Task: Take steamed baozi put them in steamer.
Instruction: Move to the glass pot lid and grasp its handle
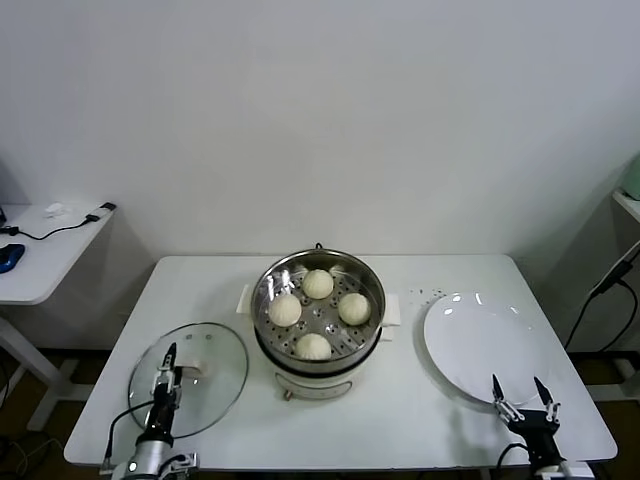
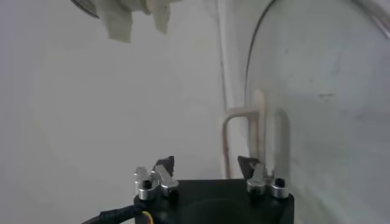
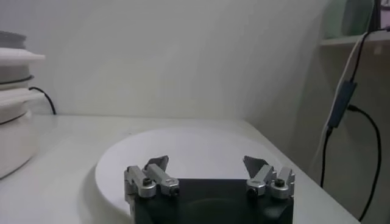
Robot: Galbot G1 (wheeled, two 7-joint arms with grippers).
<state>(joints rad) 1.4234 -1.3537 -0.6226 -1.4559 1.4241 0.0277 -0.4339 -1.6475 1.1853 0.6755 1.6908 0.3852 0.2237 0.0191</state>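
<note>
The steamer (image 1: 262, 305), a shiny steel pot on a white base, stands at the table's middle. Several cream-white baozi lie on its perforated tray: one at the back (image 1: 318, 284), one left (image 1: 285, 310), one right (image 1: 353, 308), one in front (image 1: 313, 346). My left gripper (image 1: 166, 368) is open and empty at the front left, at the handle of the glass lid (image 1: 215, 385); it also shows in the left wrist view (image 2: 206, 162). My right gripper (image 1: 518, 384) is open and empty at the front right, at the near rim of the white plate (image 1: 470, 340); it also shows in the right wrist view (image 3: 206, 162).
The glass lid (image 2: 323, 91) lies flat on the table left of the steamer. The empty white plate (image 3: 183, 149) lies to the steamer's right. The steamer's side (image 3: 12, 109) shows at the edge of the right wrist view. A side desk (image 1: 40, 250) with cables stands far left.
</note>
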